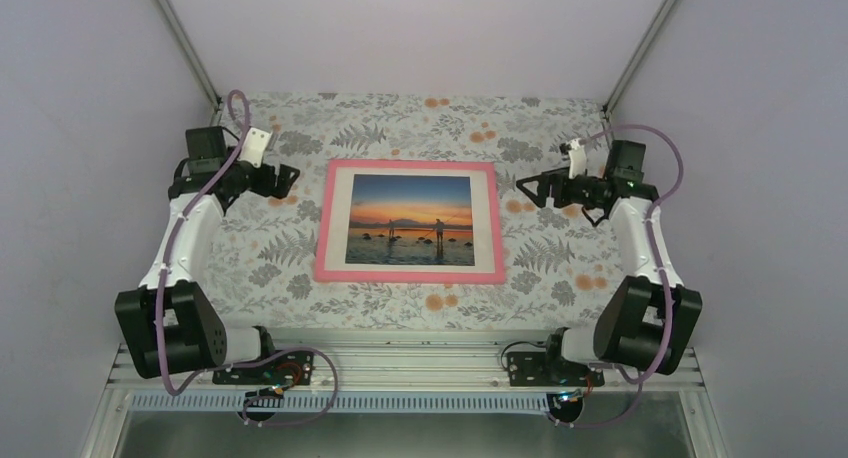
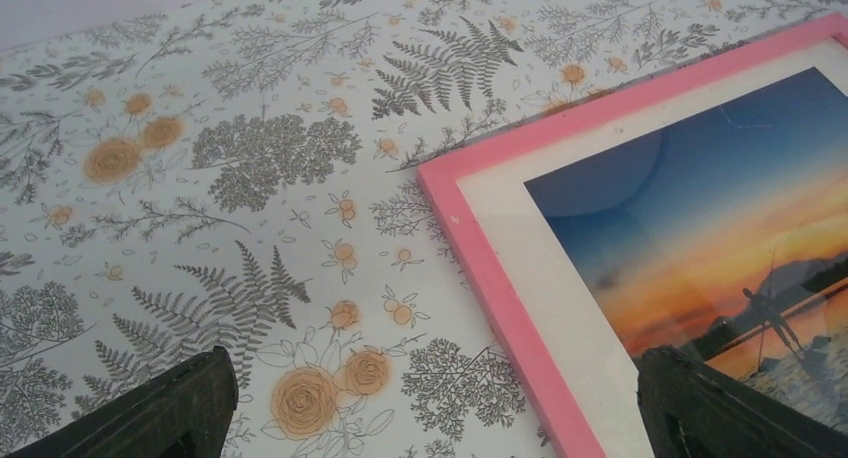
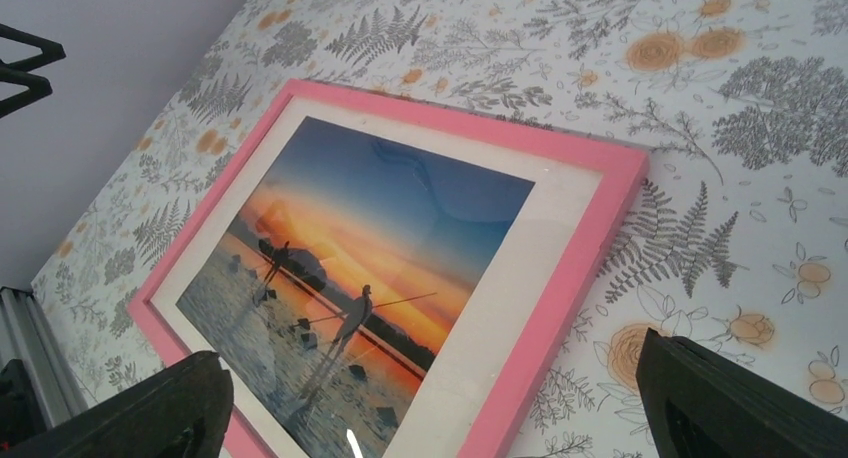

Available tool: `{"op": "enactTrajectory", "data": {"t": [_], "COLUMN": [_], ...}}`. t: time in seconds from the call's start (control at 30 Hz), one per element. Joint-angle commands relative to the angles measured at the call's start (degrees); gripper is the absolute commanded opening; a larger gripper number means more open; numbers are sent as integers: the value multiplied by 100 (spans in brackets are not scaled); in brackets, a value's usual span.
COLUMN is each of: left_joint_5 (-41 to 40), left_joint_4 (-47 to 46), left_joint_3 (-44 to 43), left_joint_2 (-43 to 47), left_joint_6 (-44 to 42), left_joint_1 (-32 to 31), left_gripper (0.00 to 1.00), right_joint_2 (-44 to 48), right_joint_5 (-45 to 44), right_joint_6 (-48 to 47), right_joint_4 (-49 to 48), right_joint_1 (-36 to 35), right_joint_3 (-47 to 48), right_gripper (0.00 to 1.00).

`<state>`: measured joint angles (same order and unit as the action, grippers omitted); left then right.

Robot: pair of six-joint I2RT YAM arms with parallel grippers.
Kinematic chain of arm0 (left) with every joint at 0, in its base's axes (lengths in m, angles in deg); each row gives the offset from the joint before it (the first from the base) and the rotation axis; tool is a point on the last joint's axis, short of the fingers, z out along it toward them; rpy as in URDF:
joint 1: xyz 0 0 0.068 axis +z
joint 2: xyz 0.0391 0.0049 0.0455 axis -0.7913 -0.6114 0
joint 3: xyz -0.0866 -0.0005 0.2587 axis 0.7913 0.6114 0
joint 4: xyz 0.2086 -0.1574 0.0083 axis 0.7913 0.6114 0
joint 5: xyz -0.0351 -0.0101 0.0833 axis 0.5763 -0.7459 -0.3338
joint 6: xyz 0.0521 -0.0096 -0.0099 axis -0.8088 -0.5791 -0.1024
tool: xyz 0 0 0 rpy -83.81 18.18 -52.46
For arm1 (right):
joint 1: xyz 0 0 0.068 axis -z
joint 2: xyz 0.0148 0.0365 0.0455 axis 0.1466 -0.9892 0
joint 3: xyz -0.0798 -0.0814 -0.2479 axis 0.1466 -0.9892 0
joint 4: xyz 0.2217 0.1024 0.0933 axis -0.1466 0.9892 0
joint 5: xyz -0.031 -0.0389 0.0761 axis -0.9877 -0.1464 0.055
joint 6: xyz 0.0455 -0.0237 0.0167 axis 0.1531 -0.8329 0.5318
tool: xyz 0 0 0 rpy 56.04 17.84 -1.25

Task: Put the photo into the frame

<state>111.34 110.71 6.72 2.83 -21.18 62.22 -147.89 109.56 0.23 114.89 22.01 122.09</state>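
The photo (image 1: 411,219) lies inside the frame (image 1: 409,275) on the table (image 1: 280,263), between left pincer (image 1: 291,179) and right pincer (image 1: 524,185).

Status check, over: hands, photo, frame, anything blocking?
Left hand open, empty, left of frame. Right hand open, empty, right of it. Photo sits inside frame, flat on table. Nothing in the way.

A lab test cell: plain lilac walls (image 1: 80,128) enclose a floral-patterned tabletop (image 1: 270,248) with aluminium rail mounts (image 1: 400,358).
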Motion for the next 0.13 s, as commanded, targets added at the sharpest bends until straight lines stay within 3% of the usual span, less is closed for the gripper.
{"op": "enactTrajectory", "data": {"t": [0.0, 0.1], "left_joint_5": [113, 103], "left_joint_4": [-211, -274], "left_joint_3": [38, 64], "left_joint_2": [277, 350], "left_joint_6": [68, 155], "left_joint_1": [37, 37], "left_gripper": [100, 100], "right_joint_2": [169, 226], "right_joint_5": [74, 122], "right_joint_6": [91, 117], "right_joint_4": [-374, -420], "right_joint_1": [30, 30], "right_joint_3": [-31, -92], "right_gripper": [100, 100]}}
